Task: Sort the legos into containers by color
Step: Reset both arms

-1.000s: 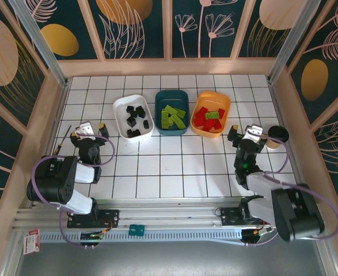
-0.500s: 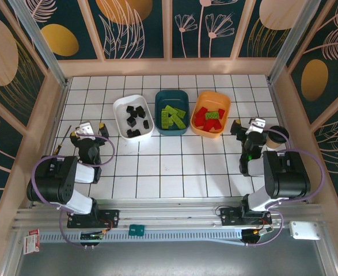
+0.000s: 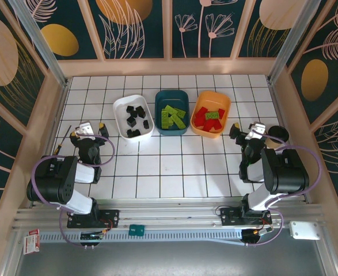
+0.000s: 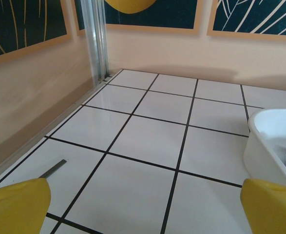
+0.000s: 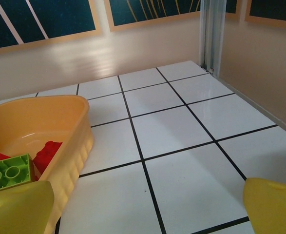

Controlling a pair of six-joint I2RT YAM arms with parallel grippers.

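Left gripper (image 3: 88, 131), right gripper (image 3: 248, 131): both released, empty; black legos (image 3: 135, 115) in white bin (image 3: 118, 109), ahead-right of left gripper; orange bin (image 3: 225, 103), ahead-left of right gripper, holds red legos (image 3: 203, 119) plus stray green lego (image 5: 9, 173); step judged: final correction; next move: right gripper carries stray leftward to teal bin (image 3: 158, 100).

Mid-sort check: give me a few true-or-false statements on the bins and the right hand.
1. The white bin holds black legos. True.
2. A green lego lies in the orange bin. True.
3. The right hand grips a lego. False: it is open and empty.
4. The teal bin stands at the right end of the row. False: it stands in the middle, between the white and orange bins.
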